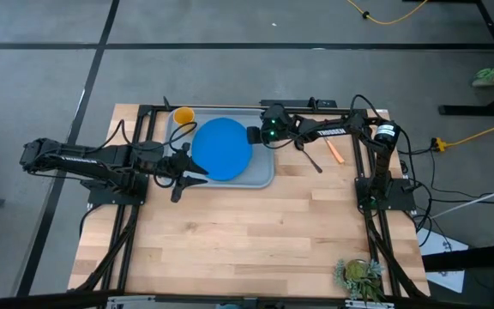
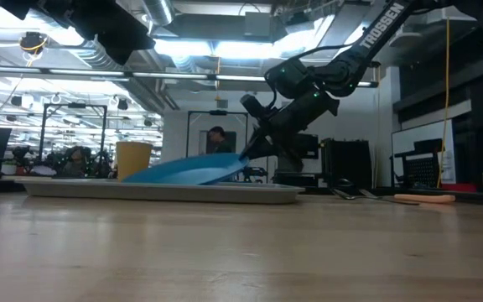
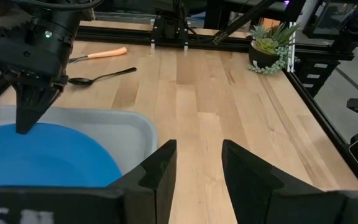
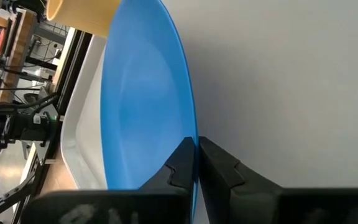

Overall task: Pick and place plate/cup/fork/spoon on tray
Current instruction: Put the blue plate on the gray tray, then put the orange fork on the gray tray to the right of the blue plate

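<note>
The blue plate (image 1: 222,148) lies tilted in the grey-blue tray (image 1: 264,176). Its left edge rests on the tray floor and its right edge is raised (image 2: 225,164). My right gripper (image 1: 254,136) is shut on that raised edge. The yellow-orange cup (image 1: 183,115) stands in the tray's far left corner. The orange-handled fork (image 1: 334,151) and the dark spoon (image 1: 310,157) lie on the table right of the tray. My left gripper (image 1: 201,172) hovers open and empty at the tray's near left part. My right gripper pinches the plate's rim (image 4: 194,144) at its right side between the two fingers, one on each face. The fingers (image 2: 254,144) slant down toward the table's left. The plate is tilted, its held edge lifted and its opposite edge (image 2: 137,178) on the tray.
A small potted plant (image 1: 358,276) stands near the table's front right corner. Bare wood (image 1: 247,240) lies between the tray and the near edge. The arms' black frames run along both sides of the table.
</note>
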`<action>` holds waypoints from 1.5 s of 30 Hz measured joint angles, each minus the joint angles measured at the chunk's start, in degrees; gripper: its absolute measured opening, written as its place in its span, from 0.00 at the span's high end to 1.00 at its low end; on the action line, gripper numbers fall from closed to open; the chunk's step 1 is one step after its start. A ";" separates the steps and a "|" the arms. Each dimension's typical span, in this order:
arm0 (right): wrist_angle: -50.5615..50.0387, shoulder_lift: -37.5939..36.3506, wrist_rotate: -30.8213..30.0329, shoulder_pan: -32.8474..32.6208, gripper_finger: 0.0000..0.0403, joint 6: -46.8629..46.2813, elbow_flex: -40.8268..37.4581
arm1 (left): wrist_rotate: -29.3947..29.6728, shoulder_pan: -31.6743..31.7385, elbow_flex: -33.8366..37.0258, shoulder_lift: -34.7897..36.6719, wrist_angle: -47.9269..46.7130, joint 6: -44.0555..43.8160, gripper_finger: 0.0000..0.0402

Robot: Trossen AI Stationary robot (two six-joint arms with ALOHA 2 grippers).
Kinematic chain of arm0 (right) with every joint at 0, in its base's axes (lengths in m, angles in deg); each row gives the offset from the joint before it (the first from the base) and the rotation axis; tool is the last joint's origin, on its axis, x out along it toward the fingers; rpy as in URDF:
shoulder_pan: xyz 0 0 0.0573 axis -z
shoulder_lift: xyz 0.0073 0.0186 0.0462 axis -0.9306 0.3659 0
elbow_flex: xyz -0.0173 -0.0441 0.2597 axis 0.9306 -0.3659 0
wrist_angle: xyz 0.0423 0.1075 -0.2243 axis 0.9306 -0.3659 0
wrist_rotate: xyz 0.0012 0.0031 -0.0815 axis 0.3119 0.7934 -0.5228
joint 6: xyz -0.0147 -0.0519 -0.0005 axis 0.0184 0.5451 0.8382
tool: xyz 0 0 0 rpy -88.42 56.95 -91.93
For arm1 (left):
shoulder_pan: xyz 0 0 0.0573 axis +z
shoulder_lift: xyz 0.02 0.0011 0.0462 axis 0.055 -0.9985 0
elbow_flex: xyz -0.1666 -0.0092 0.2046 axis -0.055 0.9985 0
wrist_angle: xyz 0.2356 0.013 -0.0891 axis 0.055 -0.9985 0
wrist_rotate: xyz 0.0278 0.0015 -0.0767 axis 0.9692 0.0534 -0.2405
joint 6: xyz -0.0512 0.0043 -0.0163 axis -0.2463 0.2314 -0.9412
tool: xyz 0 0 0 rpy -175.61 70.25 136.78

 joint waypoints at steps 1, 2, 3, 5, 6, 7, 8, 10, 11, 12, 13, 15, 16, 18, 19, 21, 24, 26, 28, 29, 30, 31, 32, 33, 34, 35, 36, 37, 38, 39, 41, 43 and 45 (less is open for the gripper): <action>0.18 0.00 0.00 0.00 0.95 0.00 0.00 | 0.00 -0.01 0.00 0.01 0.00 0.00 0.70; 0.30 0.00 0.00 0.00 0.95 0.00 0.00 | -0.01 -0.01 0.00 0.01 0.00 0.00 0.70; 0.41 0.00 0.00 0.00 0.95 0.00 0.00 | 0.00 0.00 0.00 0.01 0.00 0.00 0.70; 0.52 0.00 -0.01 0.00 0.94 0.00 0.00 | 0.00 0.00 0.00 0.01 0.00 0.00 0.70; 0.60 0.00 -0.02 0.00 0.94 0.00 0.00 | 0.00 0.01 0.00 0.01 0.00 0.00 0.70; 0.68 0.00 -0.02 0.00 0.93 0.00 0.00 | -0.02 -0.01 0.00 0.01 0.00 0.00 0.70; 0.71 0.00 -0.02 0.00 0.92 -0.02 0.00 | 0.00 -0.01 0.00 -0.01 0.00 0.00 0.70; 0.70 0.00 -0.18 0.00 0.91 -0.02 0.00 | -0.01 -0.01 0.00 0.01 0.00 0.00 0.70; 0.69 0.00 -0.44 0.00 0.91 -0.02 0.00 | 0.00 0.00 0.00 0.01 0.00 0.00 0.70; 0.69 0.00 -0.63 0.00 0.90 -0.01 0.00 | -0.01 -0.01 0.00 -0.01 0.00 0.00 0.70; 0.69 0.00 -0.64 0.00 0.90 -0.02 0.01 | 0.00 0.00 0.00 0.01 0.00 0.00 0.70; 0.67 0.00 -0.63 0.00 0.90 -0.02 0.00 | 0.00 0.00 0.00 0.01 0.00 0.00 0.70; 0.67 0.00 -0.63 0.00 0.90 -0.01 0.00 | 0.00 0.01 0.00 0.01 0.00 0.00 0.70; 0.65 0.00 -0.63 0.00 0.90 0.02 0.02 | 0.00 0.01 0.00 -0.01 0.00 0.00 0.70; 0.61 0.00 -0.62 0.00 0.90 0.06 0.02 | 0.00 0.01 0.00 0.01 0.00 0.00 0.70; 0.37 0.00 -0.61 0.02 0.90 0.26 0.02 | 0.00 -0.01 0.00 0.01 0.00 0.00 0.70; 0.10 0.00 -0.59 0.00 0.90 0.65 0.02 | 0.00 -0.01 0.00 -0.01 0.00 0.00 0.70; -0.01 0.00 -0.59 0.00 0.90 0.89 0.02 | -0.01 0.00 0.00 0.00 0.00 0.00 0.70; -0.05 0.00 -0.59 0.00 0.90 1.14 0.02 | 0.00 0.01 0.00 0.01 0.00 0.00 0.70; -0.11 0.00 -0.59 0.00 0.90 1.26 0.02 | -0.02 -0.01 0.00 0.01 0.00 0.00 0.70; -0.26 0.00 -0.59 0.00 0.90 1.30 0.04 | -0.02 0.01 0.00 0.01 0.00 0.00 0.70; -0.35 0.00 -0.54 0.00 0.90 1.45 0.04 | 0.00 0.01 0.00 0.01 0.00 0.00 0.70; -0.36 0.00 -0.30 0.01 0.90 1.62 0.04 | 0.00 0.00 0.00 0.01 0.00 0.00 0.70; -0.35 0.00 0.31 0.02 0.90 2.01 0.04 | 0.00 -0.01 0.00 0.01 0.00 0.00 0.70; -0.23 0.00 1.13 0.01 0.90 2.81 0.04 | -0.02 -0.01 0.00 0.01 0.00 0.00 0.70; -0.14 0.00 2.13 0.02 0.90 3.33 0.04 | 0.00 0.00 0.00 0.01 0.00 0.00 0.70; -0.13 0.00 3.23 0.03 0.90 4.07 0.04 | -0.01 0.01 0.00 0.01 0.00 0.00 0.70; -0.11 0.00 4.51 0.12 0.90 4.55 0.04 | 0.00 0.01 0.00 -0.01 0.00 0.00 0.70; -0.10 0.00 5.90 0.24 0.90 5.25 0.04 | -0.01 0.00 0.00 0.00 0.00 0.00 0.70; -0.10 0.00 7.37 0.41 0.90 6.18 0.04 | 0.00 -0.01 0.00 0.01 0.00 0.00 0.70; -0.05 -0.02 10.22 0.86 0.90 8.73 0.04 | 0.00 -0.01 0.00 0.01 0.00 0.00 0.70; -0.03 -0.02 12.94 1.34 0.90 10.06 0.04 | -0.02 0.01 0.00 0.01 0.00 0.00 0.70; -0.03 -0.02 15.40 1.52 0.90 9.34 0.04 | 0.00 0.01 0.00 -0.01 0.00 0.00 0.70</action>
